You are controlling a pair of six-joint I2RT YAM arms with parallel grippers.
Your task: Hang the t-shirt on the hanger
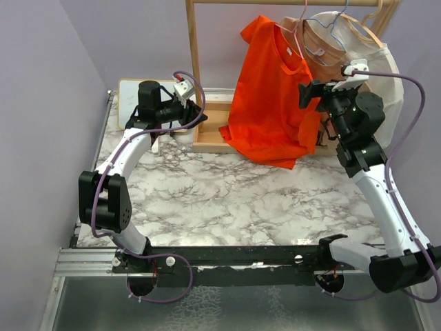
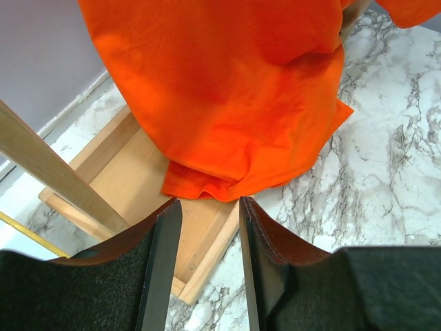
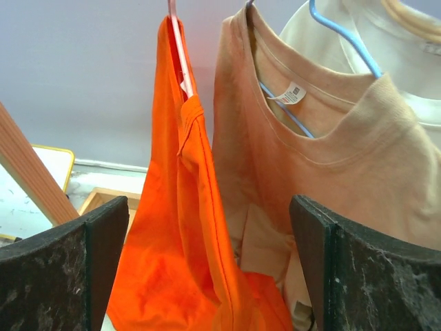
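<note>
The orange-red t-shirt [image 1: 269,103] hangs from the thin pink wire hanger [image 1: 298,41] on the wooden rack's rail. Its lower hem drapes onto the rack base and the table. My left gripper [image 1: 196,110] is open and empty, low, just left of the hem. In the left wrist view the jaws [image 2: 207,207] stand apart below the t-shirt [image 2: 227,103]. My right gripper [image 1: 306,93] is wide open at the shirt's right edge. In the right wrist view the t-shirt [image 3: 172,241] hangs between the open fingers [image 3: 207,207] without being gripped, and the pink hanger [image 3: 178,48] shows at the neck.
A tan t-shirt [image 1: 324,48] on a light-blue wire hanger [image 3: 344,38] and a white t-shirt [image 1: 382,83] on a wooden hanger [image 1: 365,31] hang just right of the orange one. The rack's post [image 1: 194,55] and base tray [image 1: 213,127] stand behind. A white board [image 1: 131,100] lies back left.
</note>
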